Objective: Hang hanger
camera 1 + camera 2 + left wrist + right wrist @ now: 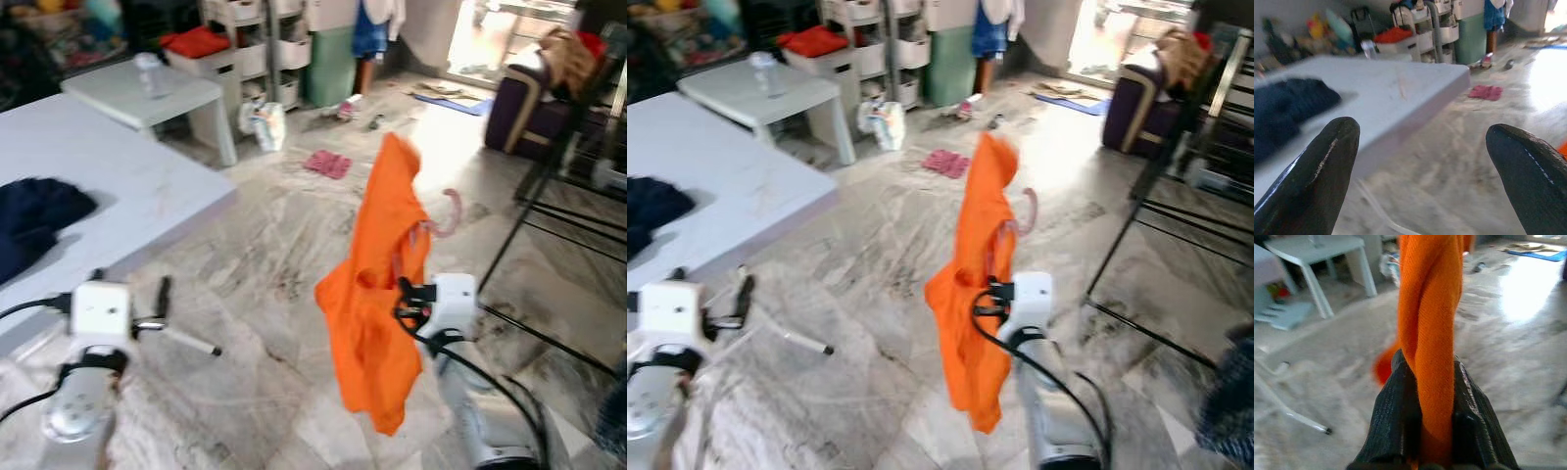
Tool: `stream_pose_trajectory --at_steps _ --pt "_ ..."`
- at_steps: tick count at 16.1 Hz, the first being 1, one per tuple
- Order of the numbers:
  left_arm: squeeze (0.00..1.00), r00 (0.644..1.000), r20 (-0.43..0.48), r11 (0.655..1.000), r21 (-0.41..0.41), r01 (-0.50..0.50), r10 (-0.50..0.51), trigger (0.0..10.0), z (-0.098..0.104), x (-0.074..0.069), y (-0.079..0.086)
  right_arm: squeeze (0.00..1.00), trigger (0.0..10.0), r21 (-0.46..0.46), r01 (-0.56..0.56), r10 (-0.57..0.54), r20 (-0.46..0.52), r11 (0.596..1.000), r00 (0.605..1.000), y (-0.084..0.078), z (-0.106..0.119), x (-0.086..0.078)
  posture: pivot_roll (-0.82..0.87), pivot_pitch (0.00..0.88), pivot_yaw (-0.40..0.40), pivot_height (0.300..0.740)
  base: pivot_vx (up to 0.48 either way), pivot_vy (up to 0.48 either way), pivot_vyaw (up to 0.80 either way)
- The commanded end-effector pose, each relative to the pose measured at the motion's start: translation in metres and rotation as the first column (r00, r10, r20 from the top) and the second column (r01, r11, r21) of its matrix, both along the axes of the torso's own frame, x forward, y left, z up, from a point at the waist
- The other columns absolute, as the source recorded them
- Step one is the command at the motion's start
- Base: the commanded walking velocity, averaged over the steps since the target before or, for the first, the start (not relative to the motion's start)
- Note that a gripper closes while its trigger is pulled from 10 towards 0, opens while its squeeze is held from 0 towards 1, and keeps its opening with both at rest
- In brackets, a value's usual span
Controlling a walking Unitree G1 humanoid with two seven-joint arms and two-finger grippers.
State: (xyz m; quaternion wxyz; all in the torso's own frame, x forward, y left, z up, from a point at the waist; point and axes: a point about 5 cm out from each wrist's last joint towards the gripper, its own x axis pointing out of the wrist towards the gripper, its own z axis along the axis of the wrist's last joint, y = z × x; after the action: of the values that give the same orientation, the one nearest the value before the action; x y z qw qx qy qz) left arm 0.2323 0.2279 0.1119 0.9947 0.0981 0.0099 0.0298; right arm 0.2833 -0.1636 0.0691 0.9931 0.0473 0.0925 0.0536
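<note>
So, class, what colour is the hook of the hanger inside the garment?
Pale pink plastic hook, clearest in the left eye view.

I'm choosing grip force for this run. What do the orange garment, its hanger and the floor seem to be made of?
Orange garment: soft woven or knit cloth; a fine weave shows where the right gripper pinches it, and it drapes in folds.
Hanger: probably pink plastic; its hook looks smooth and slightly see-through, though blurred.
Floor: grey veined marble or marble-look tile, polished, with glare and tile joints.
</note>
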Motion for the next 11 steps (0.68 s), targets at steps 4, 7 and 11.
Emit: stream_pose_trajectory --at_steps 4,7,11 --pt "0.00 0.997 -0.037 0.998 -0.010 0.060 -0.061 10.0 -0.013 0.004 -0.021 0.00 10.0 -0.080 0.034 -0.030 0.056 0.996 0.998 -0.029 0.016 0.009 0.16 0.009 -0.162 0.740 0.000 0.000 0.00" --pt "0.00 0.995 -0.071 0.995 -0.072 0.063 -0.068 10.0 -0.024 0.001 -0.035 0.00 10.0 -0.097 0.114 -0.108 0.061 0.989 0.992 -0.047 0.013 -0.008 0.11 0.010 -0.106 0.740 0.000 0.000 0.00" --pt "0.00 0.978 -0.083 0.980 -0.077 0.183 -0.189 10.0 -0.031 0.019 -0.057 0.00 10.0 -0.062 0.204 -0.200 0.062 0.977 0.978 -0.055 0.013 -0.013 0.06 0.000 -0.097 0.740 0.000 0.000 0.00"
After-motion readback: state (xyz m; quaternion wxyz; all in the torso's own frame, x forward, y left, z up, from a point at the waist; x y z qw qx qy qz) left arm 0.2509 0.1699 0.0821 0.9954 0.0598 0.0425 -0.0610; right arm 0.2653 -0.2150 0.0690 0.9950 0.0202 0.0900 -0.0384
